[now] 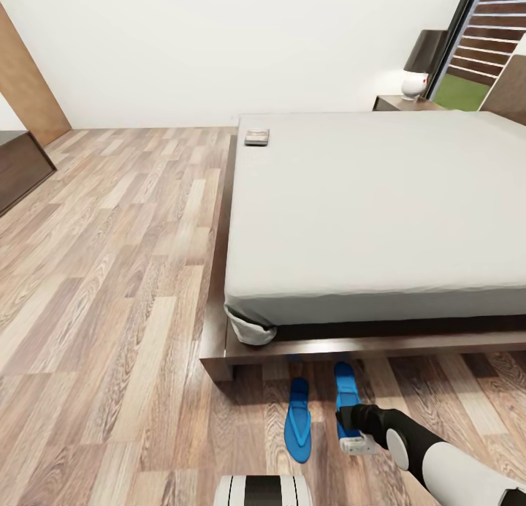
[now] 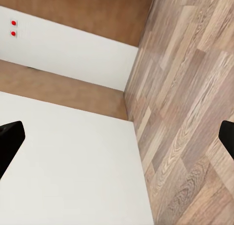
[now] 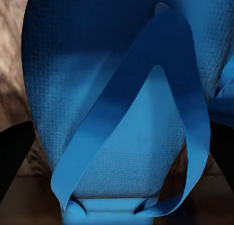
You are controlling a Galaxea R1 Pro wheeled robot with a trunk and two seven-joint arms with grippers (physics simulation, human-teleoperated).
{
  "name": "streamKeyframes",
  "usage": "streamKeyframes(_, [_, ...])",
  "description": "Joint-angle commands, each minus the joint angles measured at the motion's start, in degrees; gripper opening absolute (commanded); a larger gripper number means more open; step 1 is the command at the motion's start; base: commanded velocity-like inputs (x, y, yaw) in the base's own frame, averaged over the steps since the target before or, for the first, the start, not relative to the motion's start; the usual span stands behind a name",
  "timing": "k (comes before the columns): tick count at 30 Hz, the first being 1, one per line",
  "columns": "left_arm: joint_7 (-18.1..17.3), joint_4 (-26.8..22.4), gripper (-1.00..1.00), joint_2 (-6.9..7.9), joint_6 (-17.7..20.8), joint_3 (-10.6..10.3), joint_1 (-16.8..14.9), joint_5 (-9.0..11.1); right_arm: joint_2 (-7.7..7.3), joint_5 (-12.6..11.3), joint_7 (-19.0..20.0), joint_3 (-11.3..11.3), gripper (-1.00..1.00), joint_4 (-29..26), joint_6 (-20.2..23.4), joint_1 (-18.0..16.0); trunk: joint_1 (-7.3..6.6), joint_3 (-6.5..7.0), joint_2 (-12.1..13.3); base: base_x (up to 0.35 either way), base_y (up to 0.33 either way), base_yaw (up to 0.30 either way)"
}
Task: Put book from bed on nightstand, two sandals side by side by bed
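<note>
Our right gripper [image 1: 349,431] straddles the right sandal [image 1: 346,396] on the floor, jaws either side; whether they clamp it we cannot tell. The left sandal [image 1: 298,418] lies just beside it, both near the bed [image 1: 380,199] frame's edge. Our left gripper [image 2: 117,137] hangs spread wide. The book [image 1: 256,137] lies at the mattress's far corner, not yet moved to the nightstand [image 1: 402,102].

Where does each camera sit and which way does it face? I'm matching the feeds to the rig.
Head view: on the head, looking forward and down over the bed, book, floor and two sandals; right arm shows.
Left wrist view: on the left arm, facing floor and white wall; left tool fingertips at the edges.
Right wrist view: on the right arm, close on the right sandal, flanked by dark right tool fingers.
Shared: that sandal, head and right wrist.
</note>
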Motion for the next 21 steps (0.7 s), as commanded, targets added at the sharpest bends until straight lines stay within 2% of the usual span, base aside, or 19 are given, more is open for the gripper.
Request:
streamKeyframes(1, [0.1,-0.1,1.00,0.02,-0.3,-0.3,0.0,0.6,-0.02,0.1,0.2,0.2,-1.00,-0.2,-0.3,0.0,-0.01,-0.04,0.0,0.000,0.000,0.000])
streamKeyframes(5, [0.1,-0.1,1.00,0.00,-0.4,-0.3,0.0,0.6,0.01,0.1,0.2,0.2,-1.00,-0.2,-0.3,-0.1,-0.01,-0.04,0.0,0.000,0.000,0.000])
streamKeyframes(17, [0.0,0.0,1.00,0.01,-0.5,-0.3,0.0,0.6,0.31,0.1,0.2,0.2,-1.00,-0.2,-0.3,-0.9,0.30,-2.70,-0.2,0.000,0.000,0.000])
streamKeyframes(21, [0.0,0.0,1.00,0.02,-0.5,-0.3,0.0,0.5,0.82,0.1,0.2,0.2,-1.00,-0.2,-0.3,-1.4,0.30,-2.70,-0.2,0.000,0.000,0.000])
